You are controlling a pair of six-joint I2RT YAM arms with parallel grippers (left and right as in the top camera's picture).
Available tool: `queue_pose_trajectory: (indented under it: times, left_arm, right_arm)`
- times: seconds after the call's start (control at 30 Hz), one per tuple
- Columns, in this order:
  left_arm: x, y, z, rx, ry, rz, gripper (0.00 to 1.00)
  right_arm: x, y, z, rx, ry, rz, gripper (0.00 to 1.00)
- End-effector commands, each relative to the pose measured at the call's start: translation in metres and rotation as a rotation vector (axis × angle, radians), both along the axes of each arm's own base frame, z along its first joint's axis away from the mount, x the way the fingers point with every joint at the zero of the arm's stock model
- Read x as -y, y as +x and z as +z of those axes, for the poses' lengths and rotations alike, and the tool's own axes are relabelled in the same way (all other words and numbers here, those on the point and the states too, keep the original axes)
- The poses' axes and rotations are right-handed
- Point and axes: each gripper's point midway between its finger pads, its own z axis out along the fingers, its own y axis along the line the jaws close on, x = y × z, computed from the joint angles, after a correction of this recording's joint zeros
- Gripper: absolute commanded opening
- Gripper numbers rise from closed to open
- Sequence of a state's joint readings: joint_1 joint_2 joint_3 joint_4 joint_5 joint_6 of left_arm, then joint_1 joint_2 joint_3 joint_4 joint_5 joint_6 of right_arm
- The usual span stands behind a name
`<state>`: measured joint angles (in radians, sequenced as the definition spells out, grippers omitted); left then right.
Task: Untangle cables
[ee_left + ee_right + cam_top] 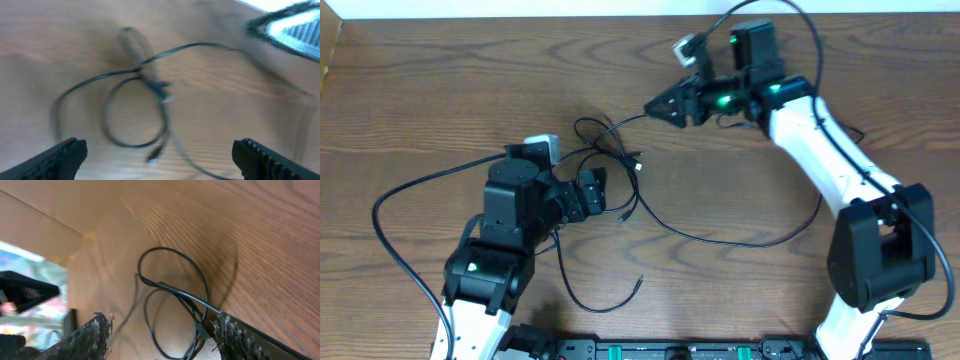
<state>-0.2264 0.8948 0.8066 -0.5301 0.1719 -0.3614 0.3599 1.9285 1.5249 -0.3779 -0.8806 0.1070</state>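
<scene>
Overhead, thin black cables [612, 148], tangled loops lying on wooden table [430, 90]

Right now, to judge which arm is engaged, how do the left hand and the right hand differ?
The left hand is touched by nothing, the cables lying ahead; the right hand has a cable running up to one finger. The left hand sits on the tangle's near side, the right hand on its far side. Both are open, facing the tangle.

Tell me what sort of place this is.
Probably a robotics lab workbench: a left arm and a right arm stand at a wood-grain table, with thin black cables loosely tangled between them.
</scene>
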Motion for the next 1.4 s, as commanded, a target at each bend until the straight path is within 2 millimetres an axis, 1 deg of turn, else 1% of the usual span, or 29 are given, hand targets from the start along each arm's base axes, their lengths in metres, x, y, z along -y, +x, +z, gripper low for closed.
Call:
queue_pose_trajectory:
  times: [0.0, 0.07, 0.13, 0.23, 0.33, 0.4, 0.5, 0.53, 0.6, 0.67, 0.73, 0.87, 0.97, 1.03, 1.1, 1.23, 1.37]
  left_arm:
    - [-0.041, 0.002, -0.015, -0.032, 0.183, 0.167, 0.98]
    - [-0.054, -0.001, -0.022, -0.064, 0.242, 0.212, 0.98]
    - [-0.061, -0.002, -0.029, -0.093, 0.282, 0.24, 0.98]
    - [-0.063, -0.001, -0.039, -0.131, 0.307, 0.245, 0.98]
    - [-0.063, 0.002, -0.05, -0.169, 0.32, 0.243, 0.98]
    - [-0.063, 0.003, -0.059, -0.205, 0.288, 0.287, 0.98]
    - [-0.062, 0.003, -0.069, -0.256, 0.185, 0.41, 0.98]
    - [-0.059, 0.003, -0.075, -0.288, 0.114, 0.471, 0.98]
    - [-0.051, 0.004, -0.079, -0.317, 0.045, 0.493, 0.98]
    - [-0.042, 0.005, -0.081, -0.338, -0.019, 0.496, 0.98]
    - [-0.037, 0.005, -0.082, -0.351, -0.045, 0.484, 0.98]
    - [-0.043, 0.004, -0.083, -0.346, -0.009, 0.491, 0.98]
    - [-0.044, 0.002, -0.083, -0.351, -0.005, 0.492, 0.98]
    - [-0.048, 0.002, -0.084, -0.348, 0.011, 0.505, 0.98]
    - [-0.054, 0.003, -0.083, -0.333, 0.035, 0.528, 0.98]
    - [-0.069, 0.004, -0.08, -0.296, 0.102, 0.584, 0.98]
    - [-0.075, 0.004, -0.078, -0.283, 0.18, 0.547, 0.98]
  right_arm:
    - [-0.011, 0.007, -0.034, 0.038, -0.141, -0.055, 0.68]
    - [-0.019, 0.006, -0.043, 0.047, -0.169, -0.057, 0.68]
    - [-0.026, 0.007, -0.051, 0.065, -0.201, -0.068, 0.66]
    - [-0.033, 0.011, -0.061, 0.048, -0.24, -0.134, 0.65]
    - [-0.036, 0.016, -0.065, 0.015, -0.254, -0.212, 0.68]
    - [-0.04, 0.018, -0.064, -0.014, -0.235, -0.25, 0.7]
    - [-0.043, 0.02, -0.06, -0.059, -0.199, -0.293, 0.77]
    - [-0.046, 0.019, -0.059, -0.089, -0.183, -0.311, 0.82]
    - [-0.049, 0.017, -0.059, -0.115, -0.175, -0.321, 0.84]
    - [-0.051, 0.014, -0.059, -0.127, -0.169, -0.312, 0.86]
    - [-0.053, 0.01, -0.059, -0.139, -0.162, -0.294, 0.89]
    - [-0.047, 0.008, -0.062, -0.171, -0.17, -0.289, 0.91]
    - [-0.051, -0.005, -0.059, -0.226, -0.133, -0.221, 0.94]
    - [-0.055, -0.011, -0.055, -0.25, -0.104, -0.179, 0.99]
    - [-0.057, -0.015, -0.053, -0.275, -0.087, -0.165, 0.99]
    - [-0.06, -0.016, -0.054, -0.298, -0.085, -0.18, 0.99]
    - [-0.06, -0.01, -0.061, -0.326, -0.12, -0.292, 0.99]
